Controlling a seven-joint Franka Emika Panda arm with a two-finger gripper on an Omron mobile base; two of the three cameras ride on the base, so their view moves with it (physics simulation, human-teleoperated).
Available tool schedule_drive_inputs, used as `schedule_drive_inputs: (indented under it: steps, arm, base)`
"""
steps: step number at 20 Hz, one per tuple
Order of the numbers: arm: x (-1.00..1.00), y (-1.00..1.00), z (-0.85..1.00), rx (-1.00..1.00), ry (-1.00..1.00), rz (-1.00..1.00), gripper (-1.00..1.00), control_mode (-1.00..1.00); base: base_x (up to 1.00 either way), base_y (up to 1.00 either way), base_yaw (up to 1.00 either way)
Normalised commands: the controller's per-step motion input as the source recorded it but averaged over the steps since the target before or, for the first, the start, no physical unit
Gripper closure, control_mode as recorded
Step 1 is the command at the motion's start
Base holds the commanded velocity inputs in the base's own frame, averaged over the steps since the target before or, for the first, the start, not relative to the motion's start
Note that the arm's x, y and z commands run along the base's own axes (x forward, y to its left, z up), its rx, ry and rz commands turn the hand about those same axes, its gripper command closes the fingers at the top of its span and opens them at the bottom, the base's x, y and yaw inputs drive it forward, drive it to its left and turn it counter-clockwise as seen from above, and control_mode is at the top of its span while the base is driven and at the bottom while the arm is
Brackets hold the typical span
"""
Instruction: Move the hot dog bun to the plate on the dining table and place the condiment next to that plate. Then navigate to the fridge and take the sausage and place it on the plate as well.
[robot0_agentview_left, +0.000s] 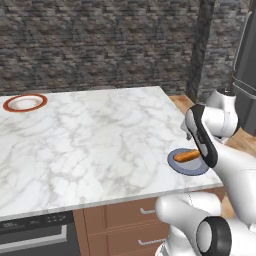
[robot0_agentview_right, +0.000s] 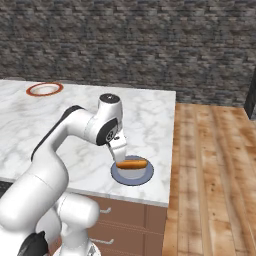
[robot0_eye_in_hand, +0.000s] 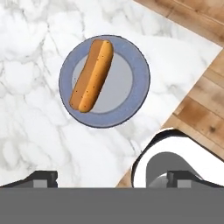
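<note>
The hot dog bun (robot0_eye_in_hand: 92, 75) lies slantwise on a small grey-blue dish (robot0_eye_in_hand: 136, 65) near the front right corner of the dining table (robot0_agentview_left: 100, 135). In the base views the bun (robot0_agentview_right: 133, 163) (robot0_agentview_left: 186, 156) sits just beside my lowered hand. My gripper (robot0_agentview_right: 120, 153) hangs a little above the dish's left side. It is open, its two tips (robot0_eye_in_hand: 42, 177) wide apart with nothing between them. The plate (robot0_agentview_left: 25, 102) (robot0_agentview_right: 44, 89), white with a red rim, rests at the far left corner. The condiment and the sausage are out of view.
Wooden floor (robot0_agentview_right: 215, 165) runs along the table's right edge. Brown drawers (robot0_agentview_left: 125, 215) and a dark appliance front (robot0_agentview_left: 35, 235) sit under the near edge. A stone wall (robot0_agentview_left: 100, 45) stands behind. At the far right rises a tall dark grey body (robot0_agentview_left: 246, 65); whether it is the fridge I cannot tell.
</note>
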Motion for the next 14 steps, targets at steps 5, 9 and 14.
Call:
schedule_drive_inputs:
  steps: [5, 9, 14]
  arm:
    - [0.33, -0.18, -0.27, 0.01, 0.07, -0.03, -1.0, -1.0]
    - [0.23, -0.2, -0.41, 0.0, 0.04, -0.02, -1.0, -1.0]
    - [0.27, -0.16, -0.45, 0.0, 0.1, -0.01, -1.0, -1.0]
  base:
    - [0.0, 0.0, 0.0]
    - [0.0, 0.0, 0.0]
    - [0.0, 0.0, 0.0]
